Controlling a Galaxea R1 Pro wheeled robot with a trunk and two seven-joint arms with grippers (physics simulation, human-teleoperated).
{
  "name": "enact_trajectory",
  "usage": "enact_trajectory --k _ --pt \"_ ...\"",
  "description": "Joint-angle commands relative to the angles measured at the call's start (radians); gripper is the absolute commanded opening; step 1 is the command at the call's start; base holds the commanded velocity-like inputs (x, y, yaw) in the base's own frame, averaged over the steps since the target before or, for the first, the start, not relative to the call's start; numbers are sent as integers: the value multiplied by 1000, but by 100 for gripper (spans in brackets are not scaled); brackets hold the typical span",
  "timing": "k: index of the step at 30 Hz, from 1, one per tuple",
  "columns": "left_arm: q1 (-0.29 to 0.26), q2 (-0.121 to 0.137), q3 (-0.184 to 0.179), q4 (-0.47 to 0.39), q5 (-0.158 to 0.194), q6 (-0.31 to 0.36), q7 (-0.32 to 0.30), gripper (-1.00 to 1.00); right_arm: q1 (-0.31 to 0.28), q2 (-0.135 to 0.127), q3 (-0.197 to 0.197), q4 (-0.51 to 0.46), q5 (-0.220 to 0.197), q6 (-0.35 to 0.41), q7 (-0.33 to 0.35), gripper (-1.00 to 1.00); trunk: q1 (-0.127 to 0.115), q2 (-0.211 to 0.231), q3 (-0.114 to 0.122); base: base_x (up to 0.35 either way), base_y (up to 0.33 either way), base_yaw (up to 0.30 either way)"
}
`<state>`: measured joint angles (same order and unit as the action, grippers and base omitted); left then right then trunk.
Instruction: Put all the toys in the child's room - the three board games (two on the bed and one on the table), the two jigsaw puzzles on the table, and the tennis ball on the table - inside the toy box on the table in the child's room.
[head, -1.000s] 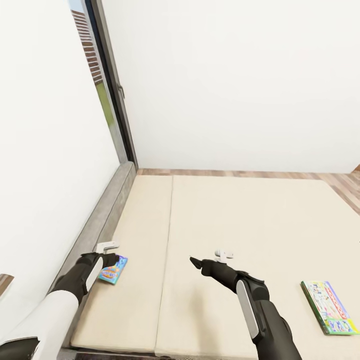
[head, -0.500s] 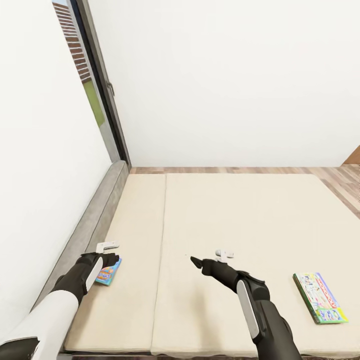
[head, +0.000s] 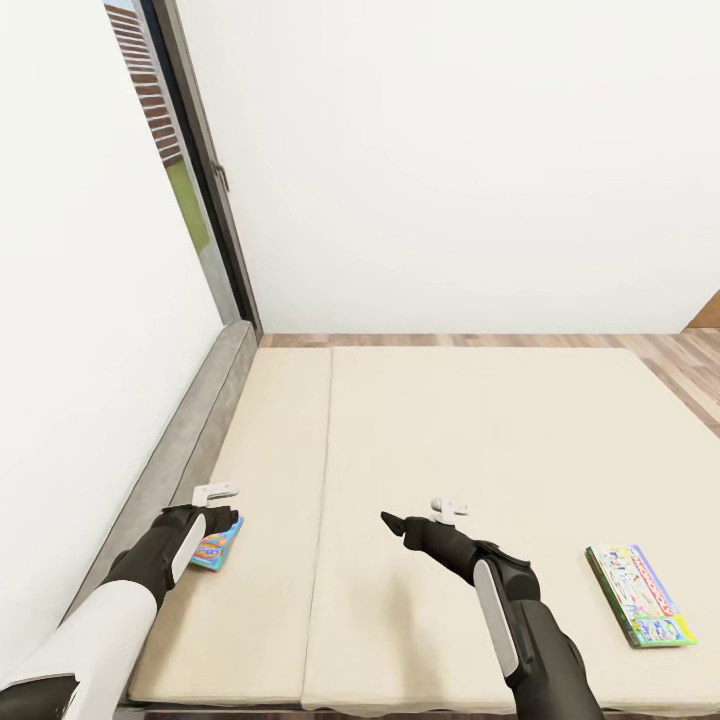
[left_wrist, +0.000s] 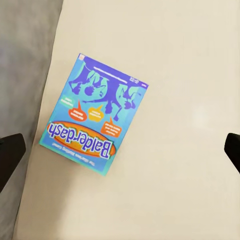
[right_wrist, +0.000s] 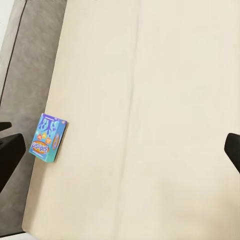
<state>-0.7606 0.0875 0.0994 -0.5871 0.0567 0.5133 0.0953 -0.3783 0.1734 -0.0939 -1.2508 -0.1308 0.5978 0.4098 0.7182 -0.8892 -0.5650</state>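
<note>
Both sets of jaws stand spread wide, empty, as we lean over the bed (head: 480, 440) in the child's room. At lower left of the head view, our left gripper (head: 226, 519) hangs directly above the blue board game (head: 219, 544), a small box with cartoon art lying flat on the beige mattress beside the grey headboard (head: 190, 440) that runs up the left side of the frame. Seen from the left wrist, the blue box (left_wrist: 94, 115) lies between the two dark fingertips (left_wrist: 10, 155), which show at the frame's opposite edges and are well clear of it; the title "Balderdash" reads upside down across its cover. Toward lower centre of the head view, our right gripper (head: 392, 522) hovers over bare mattress, near the seam between the two pads, holding nothing. From the right wrist the blue box (right_wrist: 48, 137) appears small near the headboard's edge. At lower right of the head view, a second board game (head: 640, 594), a flat box with green sides and a pale printed cover, lies on the mattress, well apart from both grippers.
</note>
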Motion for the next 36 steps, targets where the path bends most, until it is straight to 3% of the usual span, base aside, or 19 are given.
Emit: enact_trajectory --k 1,12,36 --pt "0 0 0 -2 6 5 4 100 -1 1 -3 -1 -7 8 2 100 0 -1 -1 0 0 0" --pt "0 1 0 -2 6 0 -5 100 -1 1 0 0 -7 9 2 100 0 -1 -4 0 0 -23" --pt "0 2 0 -2 6 0 -5 100 -1 1 -3 5 -8 9 2 100 0 -1 -35 0 0 -135"
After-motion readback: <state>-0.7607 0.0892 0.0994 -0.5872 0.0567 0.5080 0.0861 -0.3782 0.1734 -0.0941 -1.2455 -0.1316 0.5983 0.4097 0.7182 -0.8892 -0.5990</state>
